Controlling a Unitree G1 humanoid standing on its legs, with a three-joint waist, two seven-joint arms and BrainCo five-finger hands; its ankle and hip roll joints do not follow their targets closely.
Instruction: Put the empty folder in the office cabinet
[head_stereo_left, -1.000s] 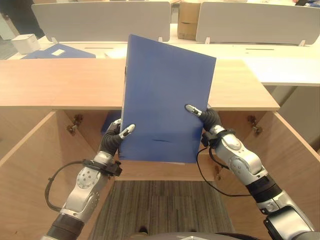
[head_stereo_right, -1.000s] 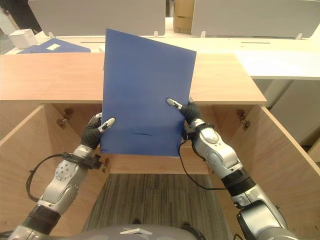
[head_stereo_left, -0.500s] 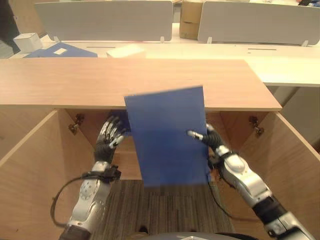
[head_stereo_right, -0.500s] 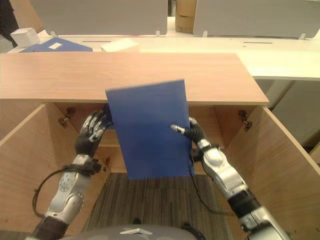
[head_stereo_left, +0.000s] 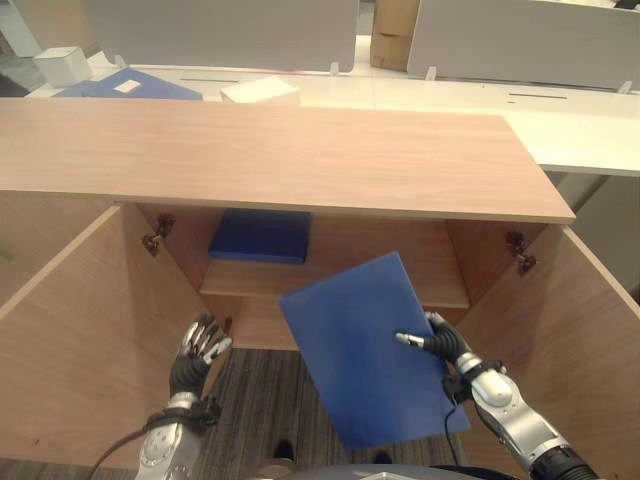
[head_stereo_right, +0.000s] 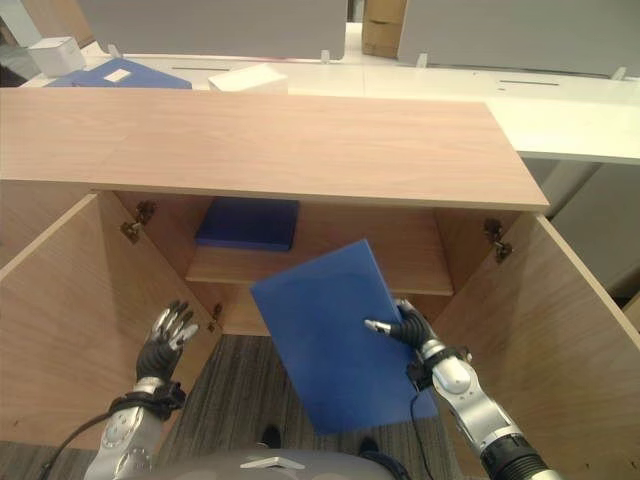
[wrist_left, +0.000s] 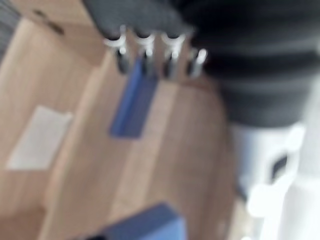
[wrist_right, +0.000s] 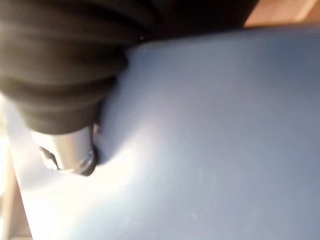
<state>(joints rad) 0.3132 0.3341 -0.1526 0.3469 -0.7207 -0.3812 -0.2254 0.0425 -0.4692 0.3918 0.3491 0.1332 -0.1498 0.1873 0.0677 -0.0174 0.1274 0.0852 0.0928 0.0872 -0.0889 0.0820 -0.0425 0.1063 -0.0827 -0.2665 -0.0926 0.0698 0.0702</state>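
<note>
The empty blue folder (head_stereo_left: 365, 350) hangs tilted in front of the open cabinet, its top corner level with the shelf (head_stereo_left: 340, 285). My right hand (head_stereo_left: 447, 347) is shut on its right edge, thumb on the face and fingers behind it. The right wrist view shows the folder's blue face (wrist_right: 215, 140) under my thumb (wrist_right: 70, 155). My left hand (head_stereo_left: 196, 346) is open with fingers spread, low at the left and apart from the folder. In the left wrist view its fingers (wrist_left: 145, 47) are straight.
A second blue folder (head_stereo_left: 260, 236) lies flat on the shelf's left half. Both cabinet doors (head_stereo_left: 80, 340) stand swung out at the sides. The cabinet top (head_stereo_left: 300, 155) overhangs the opening. On the desk behind are a blue folder (head_stereo_left: 130, 85) and white boxes (head_stereo_left: 260, 90).
The folder came down from upright above the cabinet top to a tilted hold before the opening. My left hand let go of it and dropped to the lower left.
</note>
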